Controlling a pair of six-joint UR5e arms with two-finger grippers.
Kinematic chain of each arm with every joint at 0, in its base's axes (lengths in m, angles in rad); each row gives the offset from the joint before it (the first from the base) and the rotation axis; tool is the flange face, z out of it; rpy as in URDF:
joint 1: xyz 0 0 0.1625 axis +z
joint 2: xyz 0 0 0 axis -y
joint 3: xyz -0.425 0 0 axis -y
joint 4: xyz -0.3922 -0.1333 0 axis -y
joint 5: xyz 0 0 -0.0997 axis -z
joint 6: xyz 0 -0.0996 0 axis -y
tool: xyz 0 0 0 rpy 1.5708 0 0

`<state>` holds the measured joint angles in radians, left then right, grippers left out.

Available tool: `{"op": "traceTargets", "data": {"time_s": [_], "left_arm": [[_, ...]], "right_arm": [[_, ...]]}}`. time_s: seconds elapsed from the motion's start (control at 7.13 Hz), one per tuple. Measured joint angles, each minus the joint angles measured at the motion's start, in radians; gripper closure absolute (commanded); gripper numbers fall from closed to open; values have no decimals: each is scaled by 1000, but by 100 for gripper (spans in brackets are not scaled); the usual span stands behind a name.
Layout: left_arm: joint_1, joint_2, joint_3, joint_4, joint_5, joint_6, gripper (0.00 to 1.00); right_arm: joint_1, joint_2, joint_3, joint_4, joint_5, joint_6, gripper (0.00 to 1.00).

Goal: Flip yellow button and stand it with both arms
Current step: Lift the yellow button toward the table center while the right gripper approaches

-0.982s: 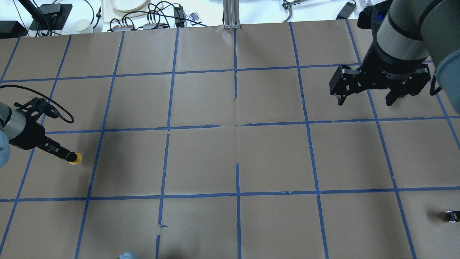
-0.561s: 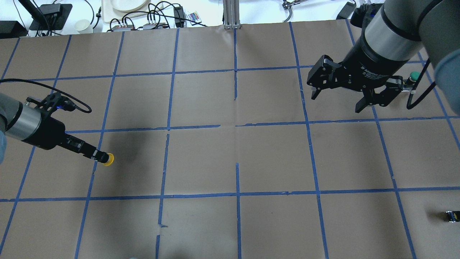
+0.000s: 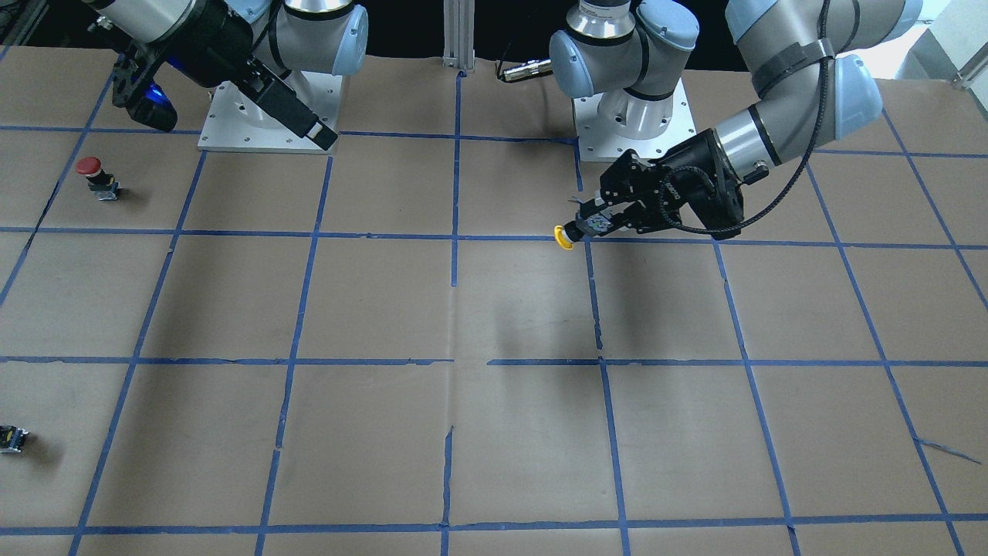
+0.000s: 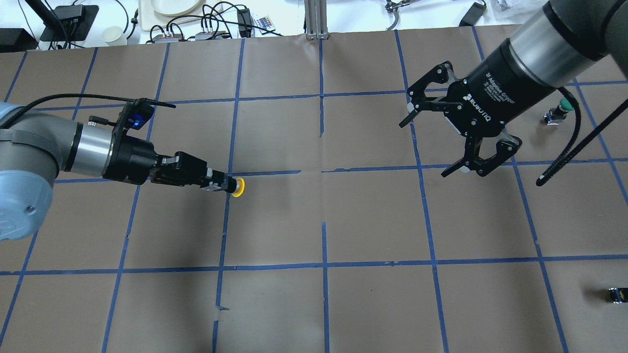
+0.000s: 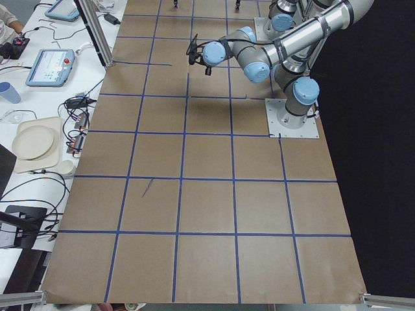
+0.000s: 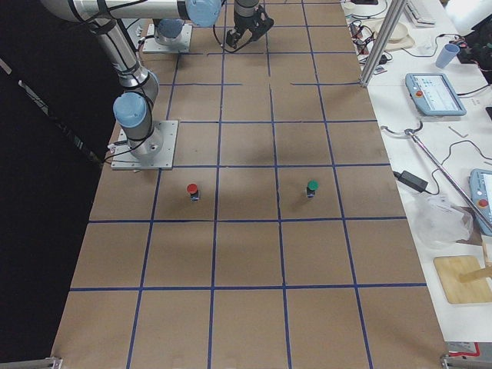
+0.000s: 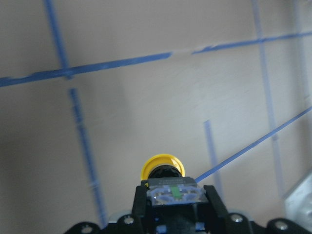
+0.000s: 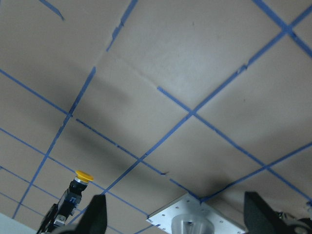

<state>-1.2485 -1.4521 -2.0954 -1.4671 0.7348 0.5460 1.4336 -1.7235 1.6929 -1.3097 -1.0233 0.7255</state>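
- left gripper [image 4: 222, 185]: closed on the blocky body of the yellow button [image 4: 238, 187], arm reaching in slanted downward from the left side.
- yellow button is clamped between the fingers with its cap sticking out sideways past the fingertips. It looks lifted off the table [image 4: 274, 294], left of centre, above a crossing of blue tape lines.
- look: round yellow mushroom cap, black neck, and a grey body with a green mark on the back face, which shows in the left wrist view [image 7: 173, 191].
- handling (judged): light, hard plastic that won't deform. The domed cap is smooth and likely slippery, so it is poor to pinch.
- the flat sides of the body are the best hold. The second arm should take the neck or whatever body is free beside the left fingers, which is little.
- it is held in the air, not standing on anything.
- right gripper [image 4: 422, 150]: jaws spread wide, nothing in them, well apart from the button and pointing toward it.
- green button [image 4: 564, 106] and red button are at the far right, not involved.
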Motion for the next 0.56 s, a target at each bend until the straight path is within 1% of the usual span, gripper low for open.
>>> {"op": "traceTargets", "data": {"time_s": [0.14,0.42,0.56], "left_arm": [[-41,3,-7,-5,-116,-55,89],[-110,0,-53,-5,-345,-104,90],[-152,0,-69,0,-419,-127,91]], "right_arm": [[-37,0,6,73,75,7,0],[-61,1,21,141,226,7,0],[-64,2,46,170,332,7,0]]}}
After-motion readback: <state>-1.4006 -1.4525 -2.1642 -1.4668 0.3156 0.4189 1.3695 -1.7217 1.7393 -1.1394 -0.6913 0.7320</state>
